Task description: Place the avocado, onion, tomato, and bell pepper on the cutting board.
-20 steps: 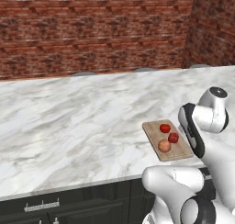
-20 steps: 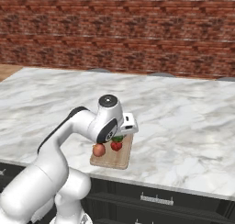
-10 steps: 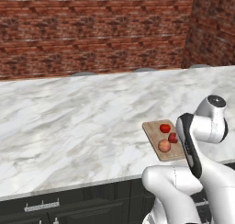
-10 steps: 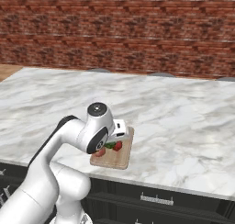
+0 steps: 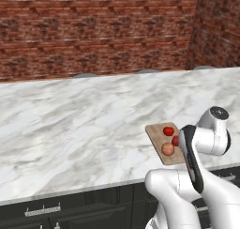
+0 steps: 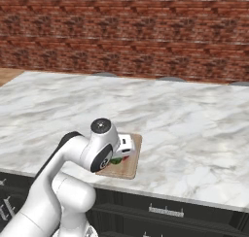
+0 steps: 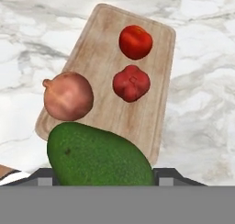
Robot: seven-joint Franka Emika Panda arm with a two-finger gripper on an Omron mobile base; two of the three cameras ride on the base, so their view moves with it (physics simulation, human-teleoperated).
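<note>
Board (image 7: pixel 96 53) carries one onion (image 7: pixel 68 96), two red items; avocado still in the gripper.

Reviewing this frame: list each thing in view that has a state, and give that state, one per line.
Dark green oval avocado: held between the end effector's fingers, above the board's near end.
Pale peach-tan round onion: resting on the board.
Smooth round red item: resting on the board.
Lobed red item: resting on the board.
Light-brown wooden cutting board: flat on the marble counter.
End effector: closed on the avocado.
</note>
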